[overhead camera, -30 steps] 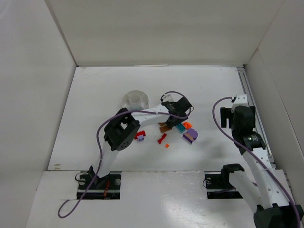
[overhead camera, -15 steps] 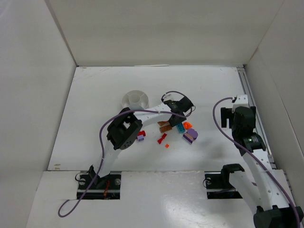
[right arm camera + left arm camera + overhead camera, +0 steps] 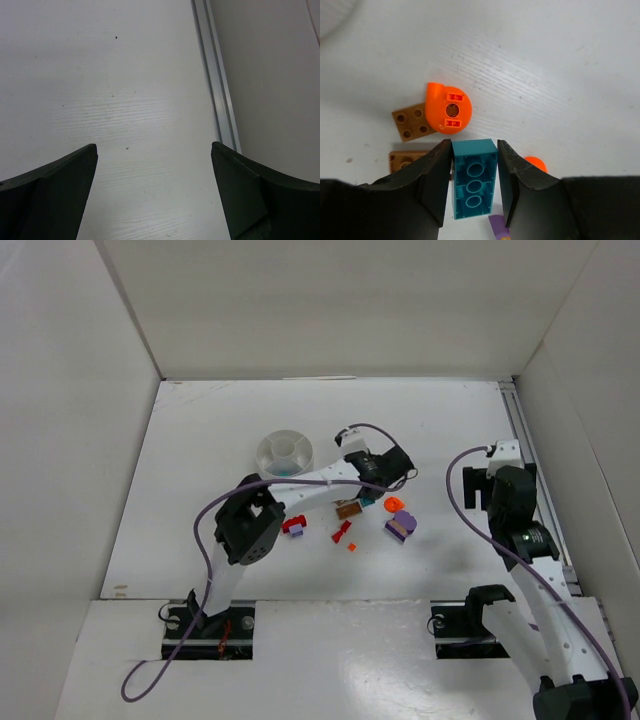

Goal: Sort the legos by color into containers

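Left gripper clamped on long sides of teal brick, mid-worktop, slightly toward right edge. Best lift straight up, clear of orange round piece and tan plate, then carry to dish nearer far edge. Right gripper wide apart, empty, by right edge. Unclear: whether brick is off worktop; dish contents too small to read; purple piece cut off.

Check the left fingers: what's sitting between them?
A teal brick, hollow underside up, pinched between both fingers. The left wrist view shows it.
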### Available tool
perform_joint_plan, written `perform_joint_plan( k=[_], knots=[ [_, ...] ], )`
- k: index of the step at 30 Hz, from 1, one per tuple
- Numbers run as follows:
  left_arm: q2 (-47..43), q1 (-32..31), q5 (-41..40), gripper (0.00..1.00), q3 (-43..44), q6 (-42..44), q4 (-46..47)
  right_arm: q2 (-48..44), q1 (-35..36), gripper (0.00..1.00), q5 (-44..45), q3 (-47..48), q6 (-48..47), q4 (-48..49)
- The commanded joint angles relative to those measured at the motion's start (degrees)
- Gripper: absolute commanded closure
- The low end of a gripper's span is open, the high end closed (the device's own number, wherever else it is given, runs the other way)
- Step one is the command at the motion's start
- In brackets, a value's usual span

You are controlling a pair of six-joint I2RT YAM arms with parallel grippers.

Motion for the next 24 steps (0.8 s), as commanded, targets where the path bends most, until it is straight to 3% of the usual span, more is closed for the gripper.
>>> perform_joint_plan(
  k=[1, 8, 9, 11, 24],
  knots=[
    [-10.6, -1.9, -16.1, 0.76, 2.4, -4.2, -6.8, -0.6, -0.4, 0.01, -2.5, -0.7, -1.4, 4.8],
    [-16.7, -1.9, -36.9, 0.76, -3.5, -20.5, -19.1, -1.2, -0.4, 0.01, -5.0, -1.2, -3.8, 6.6],
    [-16.7, -1.9, -39.0, 0.74, -4.3, -27.2, -21.3, -1.2, -0.4, 0.01, -5.0, -1.2, -3.8, 7.2],
    [-17.3, -1.9, -44.3, 0.69, -6.3, -32.4, -26.6, -1.2, -0.4, 0.01, -6.3, -1.8, -4.3, 7.8],
    [-21.5, 6.4, -52.3, 0.67, -18.9, -43.2, -26.6, -1.1, -0.4, 0.01, -7.4, -2.4, -5.6, 10.0]
  ],
)
